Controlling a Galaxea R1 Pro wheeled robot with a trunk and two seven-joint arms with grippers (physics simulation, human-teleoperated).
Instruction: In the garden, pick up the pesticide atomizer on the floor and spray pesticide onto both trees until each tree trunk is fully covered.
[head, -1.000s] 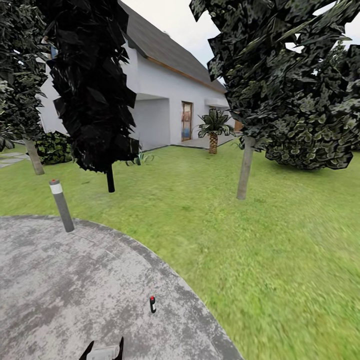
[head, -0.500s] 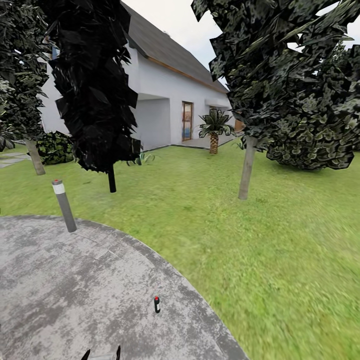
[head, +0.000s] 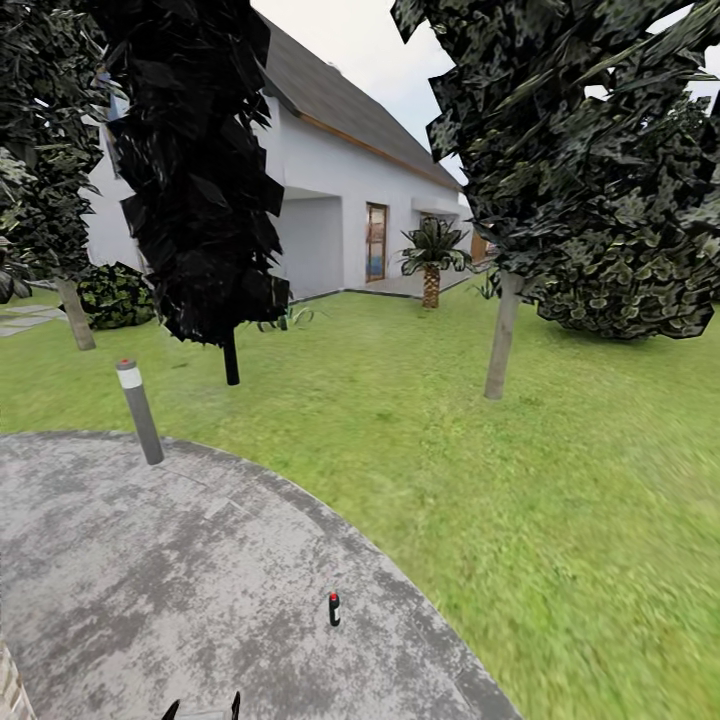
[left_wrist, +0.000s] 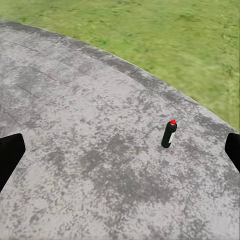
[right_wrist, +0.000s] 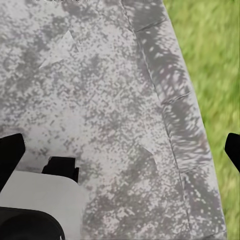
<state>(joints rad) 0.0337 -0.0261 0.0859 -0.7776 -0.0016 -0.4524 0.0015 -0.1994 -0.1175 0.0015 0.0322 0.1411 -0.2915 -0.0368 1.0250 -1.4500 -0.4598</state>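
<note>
Gaping wide, the left gripper (left_wrist: 120, 150) showed just its two black fingertips (left_wrist: 10, 155) at the frame's left and right edges w/ nothing between them but grey paving and the pesticide atomizer standing on it, not held; the right gripper (right_wrist: 120, 147) stood likewise wide apart and empty, fingertips (right_wrist: 11, 152) at both edges over the same mottled stone, near its curved border w/ the grass. In the left wrist view the pesticide atomizer (left_wrist: 169, 134) stood upright on the paved circle (left_wrist: 75, 125), right of centre, red tip up, clear of both fingers; in the head view it stood at lower centre (head: 334, 609), close to the circle's edge; a grey bollard (head: 139, 411) stood at mid-left on the rim. Beyond, on the lawn (head: 560, 480), one tree trunk (head: 501, 338) rose right of centre under a dark leafy crown; another trunk (head: 76, 315) at far left; a dark conifer (head: 195, 170) between; white house (head: 340, 190) and a small palm (head: 432, 260) behind.
</note>
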